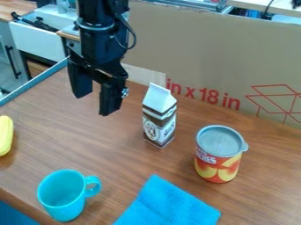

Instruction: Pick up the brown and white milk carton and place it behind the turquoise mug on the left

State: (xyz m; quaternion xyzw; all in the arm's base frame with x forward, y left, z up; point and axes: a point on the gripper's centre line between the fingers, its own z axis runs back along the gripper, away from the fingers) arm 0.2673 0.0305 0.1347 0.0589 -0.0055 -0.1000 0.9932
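Observation:
The black gripper (94, 100) hangs over the upper left part of the table, open, its two fingers apart with nothing between them. To its right, a brown and white carton (159, 116) stands upright, the nearest thing to it. Farther right is an upright can (220, 154) with a grey lid and a label of orange fruit slices. A turquoise mug (61, 195) stands at the lower left, its handle pointing right. A blue cloth (169, 205) lies flat at the bottom. At the left edge is part of a yellow object (5, 135).
The brown wooden table (111, 149) is bounded at the back by a tall cardboard panel (200, 57) with red print. A thin grey-blue rail (34, 82) runs along the table's upper left edge.

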